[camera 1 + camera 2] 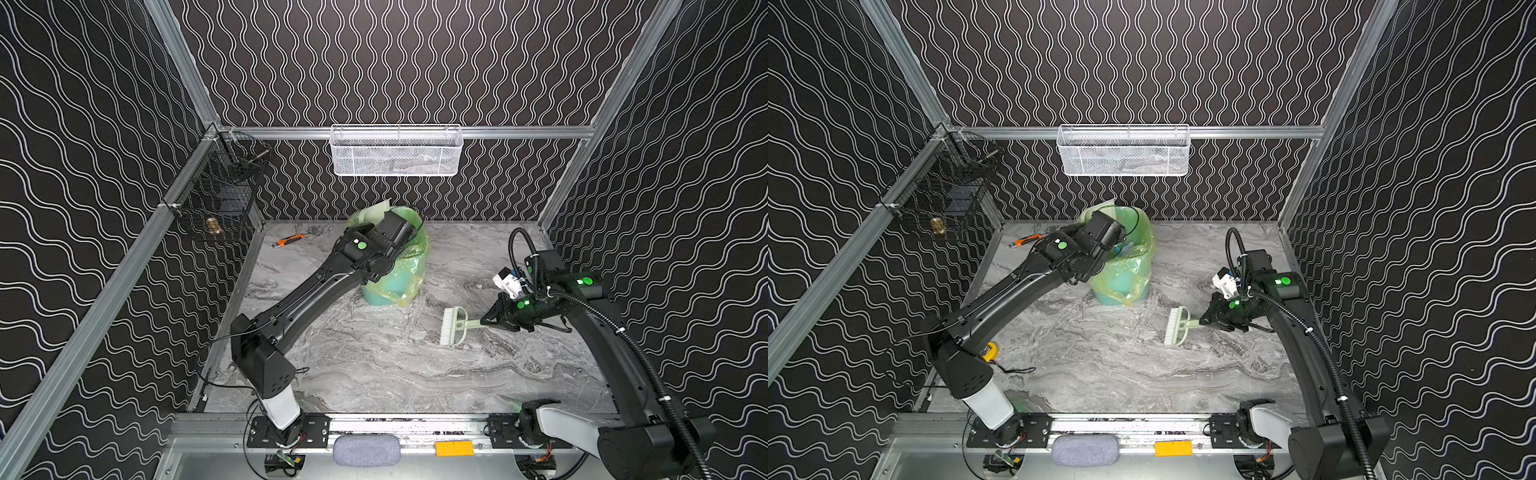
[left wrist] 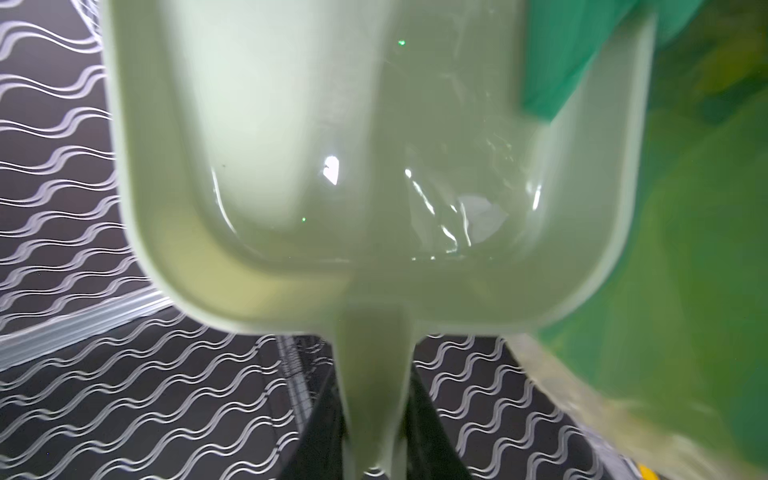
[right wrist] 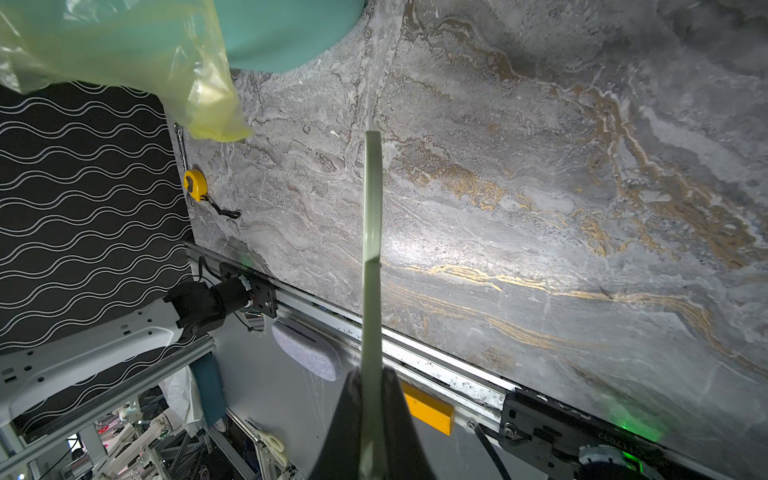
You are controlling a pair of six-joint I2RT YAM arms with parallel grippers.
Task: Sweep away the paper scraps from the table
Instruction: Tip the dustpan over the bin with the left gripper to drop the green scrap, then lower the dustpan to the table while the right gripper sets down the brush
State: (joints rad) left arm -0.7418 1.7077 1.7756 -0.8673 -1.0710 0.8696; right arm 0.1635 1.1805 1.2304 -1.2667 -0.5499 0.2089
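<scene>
My left gripper [image 2: 374, 374] is shut on the handle of a pale green dustpan [image 2: 291, 166], which is tipped mouth-down over the teal bin [image 1: 390, 286] lined with a yellow-green bag [image 3: 124, 41]. A blurred green paper scrap [image 2: 561, 62] lies inside the pan near its mouth. I see no paper scraps on the grey marbled table [image 1: 374, 365]. To the right of the bin, my right gripper [image 1: 484, 322] is shut on the handle of a pale green brush [image 1: 451, 326], bristles turned toward the left. That brush [image 3: 372, 208] shows edge-on in the right wrist view.
An orange-handled wrench [image 1: 291, 240] lies at the back left. A yellow tape measure [image 1: 990, 351] sits by the left rail, near the left arm's elbow. A white mesh basket [image 1: 397, 151] hangs on the back wall. A black wire basket [image 1: 220, 195] hangs at the left corner.
</scene>
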